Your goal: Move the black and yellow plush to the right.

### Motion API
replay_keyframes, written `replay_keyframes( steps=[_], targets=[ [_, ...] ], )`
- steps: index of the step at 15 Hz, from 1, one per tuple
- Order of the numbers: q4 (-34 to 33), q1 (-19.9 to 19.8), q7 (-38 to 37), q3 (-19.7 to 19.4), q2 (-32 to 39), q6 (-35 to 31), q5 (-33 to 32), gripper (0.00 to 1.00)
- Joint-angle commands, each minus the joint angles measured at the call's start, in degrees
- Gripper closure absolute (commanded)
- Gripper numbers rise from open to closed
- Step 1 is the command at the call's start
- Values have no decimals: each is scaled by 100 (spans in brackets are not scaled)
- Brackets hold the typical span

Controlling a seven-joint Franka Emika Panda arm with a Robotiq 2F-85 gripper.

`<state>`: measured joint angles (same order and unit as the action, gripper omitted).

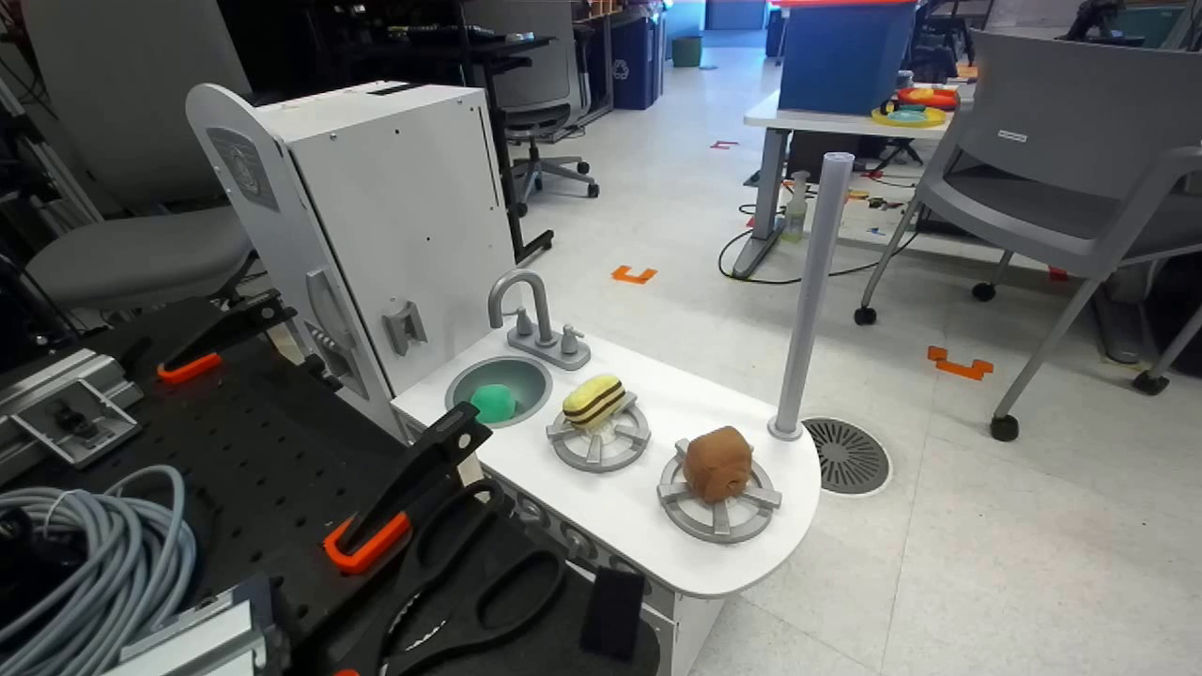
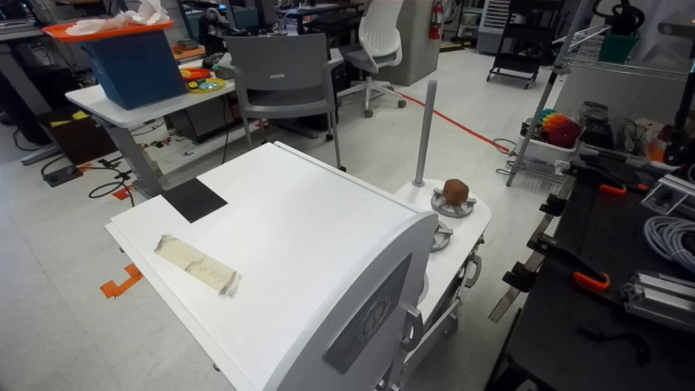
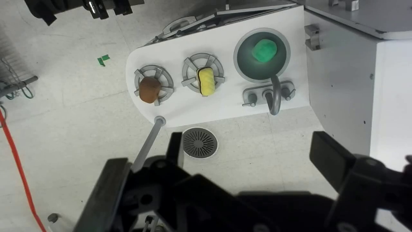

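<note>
In an exterior view, can see the black and yellow plush [image 1: 593,401] lying on a gray burner grate [image 1: 594,455], upon the white counter [image 1: 681,404]. To one side of it, the round sink [image 1: 533,390] with a green round object [image 1: 494,403] inside, beside the gray faucet [image 1: 545,319]; to the other side, an outer burner grate [image 1: 721,521] carrying the brown plush [image 1: 718,465], near the gray pole [image 1: 815,291]. In the foreground, a coil of gray cable [image 1: 113,554] on a black perforated board [image 1: 235,422].

In an exterior view, can see the white cabinet [image 2: 304,206] with a beige tape strip [image 2: 198,263] on its top, and behind it, the brown plush on the outer burner grate. Cannot see the black and yellow plush there: hidden behind the curved side of the cabinet.

In the wrist view, looking from above, can see the jaws in the lower part: spread widely apart, with nothing held between. Well apart from them, the black and yellow plush, touching its grate between the brown plush and the sink. On the floor beside the counter, a round drain cover [image 3: 200,143].
</note>
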<state>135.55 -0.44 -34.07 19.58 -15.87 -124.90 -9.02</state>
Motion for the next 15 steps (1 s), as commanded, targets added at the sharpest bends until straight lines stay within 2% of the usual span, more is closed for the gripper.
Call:
replay_keyframes(
  steps=[1, 5, 7, 10, 15],
  targets=[
    [-194, 69, 206, -306, 487, -80, -370, 0],
    [-583, -10, 1033, -858, 1591, -434, -649, 0],
    [-920, -5, 1646, -1183, 2238, -586, -533, 0],
    [-1605, 24, 2157, -1570, 3375, -752, -526, 0],
    [-2739, 128, 2583, -1814, 5025, -944, -274, 0]
  ],
)
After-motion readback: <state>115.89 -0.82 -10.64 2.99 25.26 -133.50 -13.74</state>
